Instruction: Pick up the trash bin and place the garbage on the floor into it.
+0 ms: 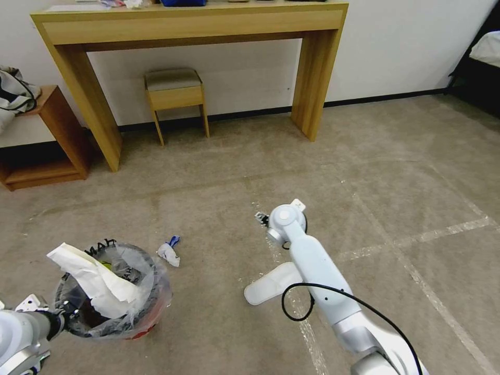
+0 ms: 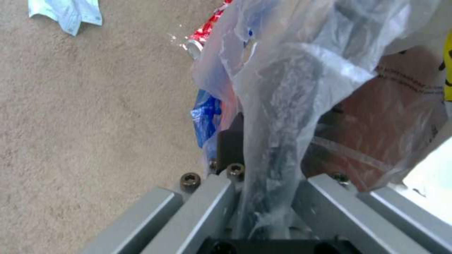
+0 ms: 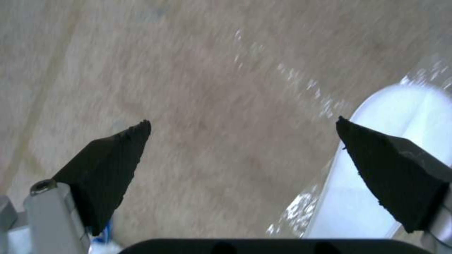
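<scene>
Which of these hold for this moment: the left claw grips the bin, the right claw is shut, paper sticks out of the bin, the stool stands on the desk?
1. The left claw is shut on the trash bin rim and its plastic liner. True.
2. The right claw is shut on a slipper. False: it is open over bare carpet, with the white slipper beside it.
3. White paper sticks out of the bin. True.
4. The stool stands on the desk. False: it stands on the floor under the desk.

Bare carpet (image 1: 229,172) beyond white slipper (image 1: 268,284)
</scene>
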Motion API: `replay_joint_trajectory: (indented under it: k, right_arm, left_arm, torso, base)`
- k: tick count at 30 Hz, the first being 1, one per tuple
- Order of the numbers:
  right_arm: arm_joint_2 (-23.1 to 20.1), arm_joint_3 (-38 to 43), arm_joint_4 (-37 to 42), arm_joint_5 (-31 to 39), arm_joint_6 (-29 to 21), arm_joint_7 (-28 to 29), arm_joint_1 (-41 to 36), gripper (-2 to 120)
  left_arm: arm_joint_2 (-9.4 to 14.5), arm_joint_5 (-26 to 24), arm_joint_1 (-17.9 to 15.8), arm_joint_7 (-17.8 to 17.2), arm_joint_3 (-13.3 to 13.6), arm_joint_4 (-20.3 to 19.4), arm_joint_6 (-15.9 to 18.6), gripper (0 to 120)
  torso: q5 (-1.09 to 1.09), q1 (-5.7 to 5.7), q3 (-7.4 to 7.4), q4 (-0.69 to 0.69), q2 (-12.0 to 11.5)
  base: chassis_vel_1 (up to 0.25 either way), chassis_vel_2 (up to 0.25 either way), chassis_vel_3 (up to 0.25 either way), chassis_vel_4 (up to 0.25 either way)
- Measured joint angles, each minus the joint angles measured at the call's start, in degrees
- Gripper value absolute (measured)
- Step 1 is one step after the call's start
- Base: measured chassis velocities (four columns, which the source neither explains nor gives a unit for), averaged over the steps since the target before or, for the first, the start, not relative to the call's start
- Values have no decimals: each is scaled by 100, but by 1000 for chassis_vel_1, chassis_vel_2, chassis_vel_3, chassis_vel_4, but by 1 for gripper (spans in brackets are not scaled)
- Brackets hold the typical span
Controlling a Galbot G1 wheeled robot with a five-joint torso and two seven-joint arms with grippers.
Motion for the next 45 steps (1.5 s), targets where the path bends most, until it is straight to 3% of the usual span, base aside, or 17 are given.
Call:
replay_joint_trajectory:
  k: [17, 45]
  right_arm:
    - [-527, 295, -343, -150, 130, -362, -315, 100]
    - [-631, 789, -259, -283, 340, -213, -1128, 100]
  left_arm:
    - [-23, 74, -99, 23, 94, 139, 11, 0]
    - [67, 72, -292, 54, 275, 341, 40, 0]
  torso:
    - [1, 0, 0, 0, 0]
    - [-1, 0, 0, -1, 0]
  base:
    - [0, 0, 0, 0]
    - [0, 0, 0, 0]
